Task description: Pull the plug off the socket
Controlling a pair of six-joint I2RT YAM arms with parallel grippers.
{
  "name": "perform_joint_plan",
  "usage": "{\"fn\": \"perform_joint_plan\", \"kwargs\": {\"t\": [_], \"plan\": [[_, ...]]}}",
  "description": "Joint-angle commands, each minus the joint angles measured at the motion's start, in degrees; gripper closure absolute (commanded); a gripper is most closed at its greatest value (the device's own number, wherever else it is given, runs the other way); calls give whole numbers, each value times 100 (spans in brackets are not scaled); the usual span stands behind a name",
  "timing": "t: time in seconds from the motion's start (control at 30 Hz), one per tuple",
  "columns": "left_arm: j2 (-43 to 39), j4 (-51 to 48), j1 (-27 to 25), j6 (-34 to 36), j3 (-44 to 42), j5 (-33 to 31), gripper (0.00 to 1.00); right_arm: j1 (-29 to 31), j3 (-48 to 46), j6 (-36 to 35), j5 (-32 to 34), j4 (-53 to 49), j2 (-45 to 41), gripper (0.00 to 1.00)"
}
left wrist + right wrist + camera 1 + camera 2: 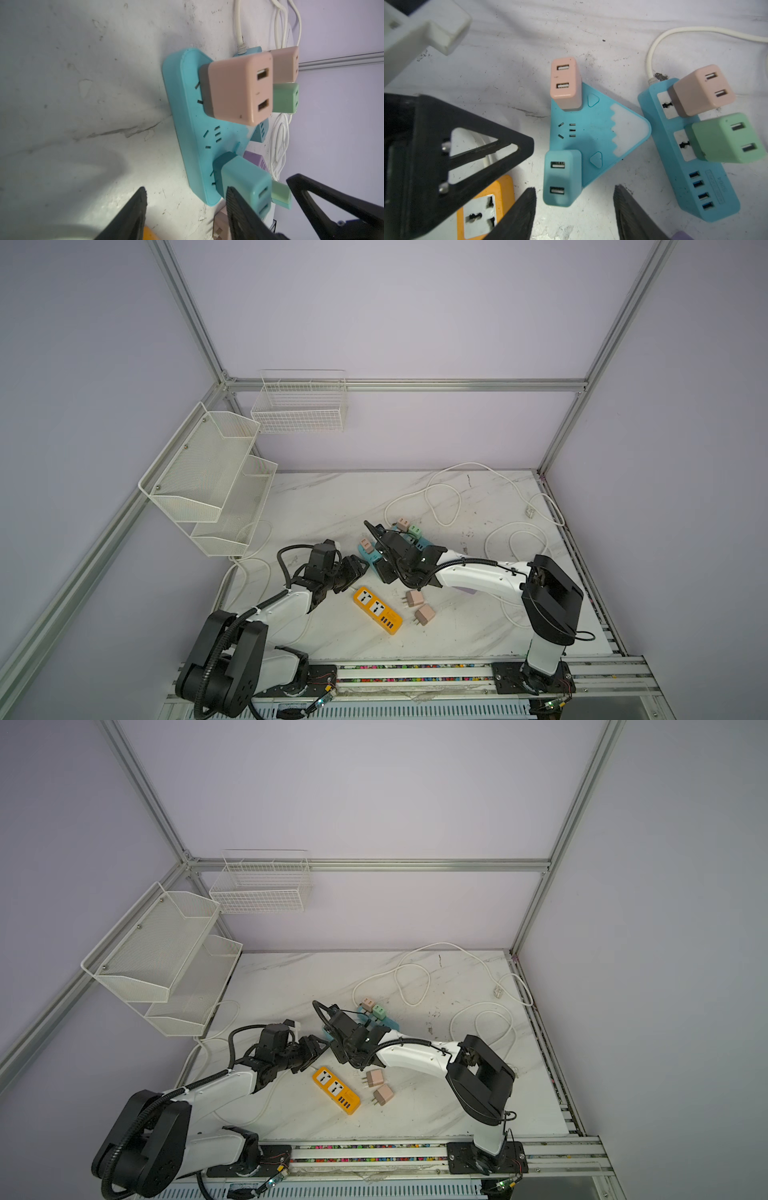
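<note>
- Right gripper (575, 212) hangs with jaws wide, straddling the teal cube-shaped USB plug (562, 178). There's a gap on both sides and no contact that I can see.
- That plug is seated in the near corner of the teal triangular plastic socket (591, 133), mid-table.
- A pink cube plug (565, 83) is seated at the socket's far corner too.
- Left gripper (185, 216), jaws apart and holding nothing, is moving just left of the socket.
- A loose pink plug (414, 598) and a second loose pink plug (424, 615) lie by the empty orange power strip (377, 610), so part looks done.
- Left to do, I'd say: clamp and pull.
</note>
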Motion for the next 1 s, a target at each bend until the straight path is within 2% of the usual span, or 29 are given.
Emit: {"fn": "perform_joint_plan", "kwargs": {"t": [0.0, 0.17, 0.3, 0.43, 0.57, 0.73, 0.97], "plan": [[175, 522, 43, -22, 233, 271, 41, -3, -135, 80, 7, 259, -60, 37], [479, 697, 43, -56, 302, 251, 43, 0, -217, 146, -67, 418, 12, 37], [888, 846, 43, -19, 423, 402, 49, 0, -231, 172, -65, 446, 80, 38], [1088, 889, 42, 6, 524, 462, 49, 0, -209, 150, -75, 410, 85, 38], [1210, 929, 43, 6, 557, 452, 49, -3, -206, 141, 89, 370, 143, 39], [1282, 848, 34, -4, 431, 110, 51, 47, 46, 94, 587, 6, 384, 41], [1403, 757, -7, 162, 400, 65, 51, 85, 144, -58, 577, 31, 459, 42]]}}
